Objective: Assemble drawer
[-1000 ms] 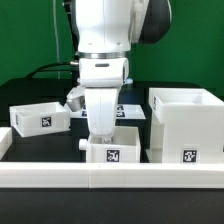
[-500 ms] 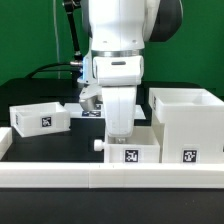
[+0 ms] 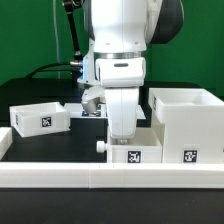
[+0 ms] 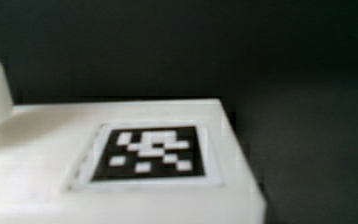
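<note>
My gripper (image 3: 122,138) reaches straight down onto a small white knobbed tray (image 3: 134,156) at the front middle and looks shut on its wall; the fingertips are hidden. The tray's knob (image 3: 100,146) points to the exterior view's left, and the tray stands right beside the tall white case (image 3: 186,124). A second tray (image 3: 40,117) sits apart at the exterior view's left. The wrist view shows only a tagged white tray face (image 4: 51,185) with its square tag (image 4: 149,152), and no fingers.
A long low white rail (image 3: 100,179) runs along the front. A flat sheet with printed tags (image 3: 95,113) lies behind the arm. The table surface (image 3: 50,145) is black, with a green wall behind.
My gripper and the small tray have moved together toward the exterior view's right, up to the tall case. In the last half second they shifted only slightly.
</note>
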### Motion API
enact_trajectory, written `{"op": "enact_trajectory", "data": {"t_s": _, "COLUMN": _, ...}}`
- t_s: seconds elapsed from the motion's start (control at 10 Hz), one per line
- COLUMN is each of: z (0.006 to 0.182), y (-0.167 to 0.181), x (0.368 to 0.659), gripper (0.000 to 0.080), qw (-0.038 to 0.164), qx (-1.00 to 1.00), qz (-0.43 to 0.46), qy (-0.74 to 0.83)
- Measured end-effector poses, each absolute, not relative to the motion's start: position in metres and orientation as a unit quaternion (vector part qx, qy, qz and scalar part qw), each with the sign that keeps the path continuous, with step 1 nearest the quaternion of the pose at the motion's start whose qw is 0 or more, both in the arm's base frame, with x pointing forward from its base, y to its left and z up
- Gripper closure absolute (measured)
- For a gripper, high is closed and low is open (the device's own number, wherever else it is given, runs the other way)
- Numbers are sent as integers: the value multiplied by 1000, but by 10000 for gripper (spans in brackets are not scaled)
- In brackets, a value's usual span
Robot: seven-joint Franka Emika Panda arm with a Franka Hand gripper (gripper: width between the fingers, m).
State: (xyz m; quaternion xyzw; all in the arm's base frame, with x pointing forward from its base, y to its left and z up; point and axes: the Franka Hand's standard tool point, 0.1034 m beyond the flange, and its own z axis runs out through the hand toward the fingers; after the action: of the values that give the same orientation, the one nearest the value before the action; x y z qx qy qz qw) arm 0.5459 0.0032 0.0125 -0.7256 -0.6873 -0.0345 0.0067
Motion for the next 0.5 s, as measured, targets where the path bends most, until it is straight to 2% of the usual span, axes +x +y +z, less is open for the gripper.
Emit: {"op": "enact_trajectory", "data": {"t_s": 0.5, "z": 10, "y": 1, "x": 543, "gripper": 758, "qw": 9, "qx": -722, "qz": -28, "qy": -692}}
